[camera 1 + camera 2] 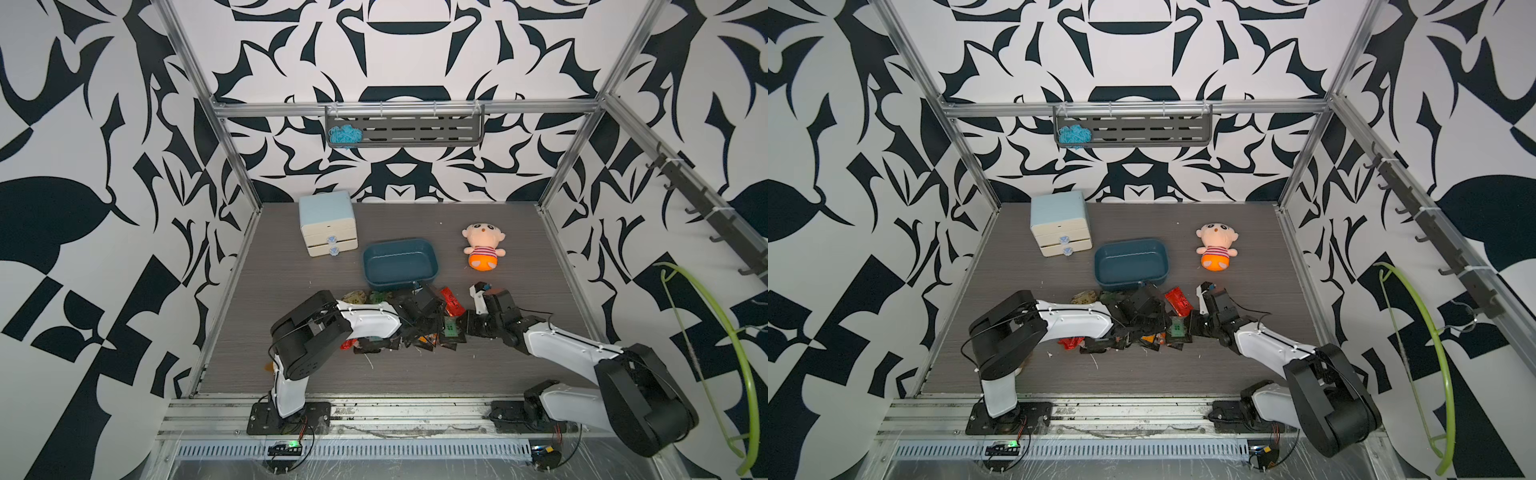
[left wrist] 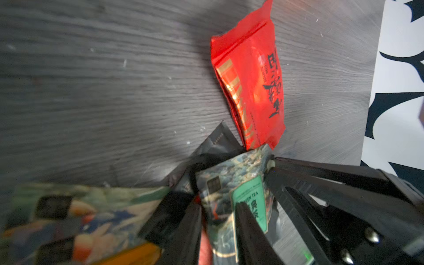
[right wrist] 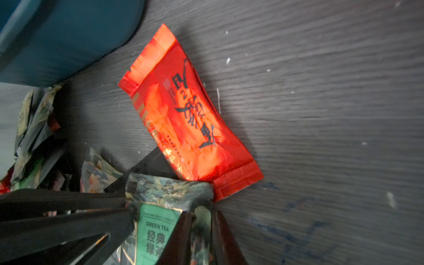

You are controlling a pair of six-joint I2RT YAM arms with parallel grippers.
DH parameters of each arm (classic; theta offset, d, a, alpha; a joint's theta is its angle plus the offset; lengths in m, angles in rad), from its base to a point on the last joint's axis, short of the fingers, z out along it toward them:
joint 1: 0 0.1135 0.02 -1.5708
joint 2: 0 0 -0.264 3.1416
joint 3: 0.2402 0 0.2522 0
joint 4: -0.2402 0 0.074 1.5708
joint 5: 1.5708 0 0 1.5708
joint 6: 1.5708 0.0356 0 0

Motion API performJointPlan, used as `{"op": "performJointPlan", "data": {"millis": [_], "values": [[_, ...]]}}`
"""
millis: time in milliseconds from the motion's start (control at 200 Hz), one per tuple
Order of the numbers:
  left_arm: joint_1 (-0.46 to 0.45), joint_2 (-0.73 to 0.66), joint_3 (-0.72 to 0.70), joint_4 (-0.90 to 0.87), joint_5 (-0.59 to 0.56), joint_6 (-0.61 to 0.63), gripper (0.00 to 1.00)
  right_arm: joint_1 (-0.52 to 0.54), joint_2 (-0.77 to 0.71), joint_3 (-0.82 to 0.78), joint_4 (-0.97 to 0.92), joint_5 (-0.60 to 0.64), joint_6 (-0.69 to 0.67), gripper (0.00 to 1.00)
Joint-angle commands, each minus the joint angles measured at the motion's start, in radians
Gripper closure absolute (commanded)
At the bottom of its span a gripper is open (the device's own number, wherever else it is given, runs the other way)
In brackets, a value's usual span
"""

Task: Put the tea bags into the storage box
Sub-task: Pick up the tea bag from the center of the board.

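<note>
Tea bags (image 1: 428,340): crinkly dark foil, green labels; red sachet (image 3: 188,119) shiny.

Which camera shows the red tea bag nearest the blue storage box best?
The right wrist view: there the red tea bag lies near the middle of the frame, nearly whole and sharp, with its print readable. In the left wrist view one corner meets the frame edge. In both top views it is only a small red patch.

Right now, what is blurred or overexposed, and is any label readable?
Left wrist view: the sachets nearest the lens are blurred, the red tea bag is sharper. Right wrist view: the green tea bag reads GREEN TEA; the red one glows. Both top views: the pile is too small to read.
</note>
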Motion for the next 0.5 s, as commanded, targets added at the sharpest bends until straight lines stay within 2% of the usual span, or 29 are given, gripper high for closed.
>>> {"op": "performJointPlan", "data": {"millis": [0,495], "values": [[0.002,0.030,0.027,0.011,0.025,-0.007,0.72,0.008,0.003,0.016,0.015,0.000,-0.003,0.79],[0.009,0.031,0.010,0.082,0.062,-0.047,0.84,0.018,0.005,0.016,0.015,0.012,-0.003,0.79]]}}
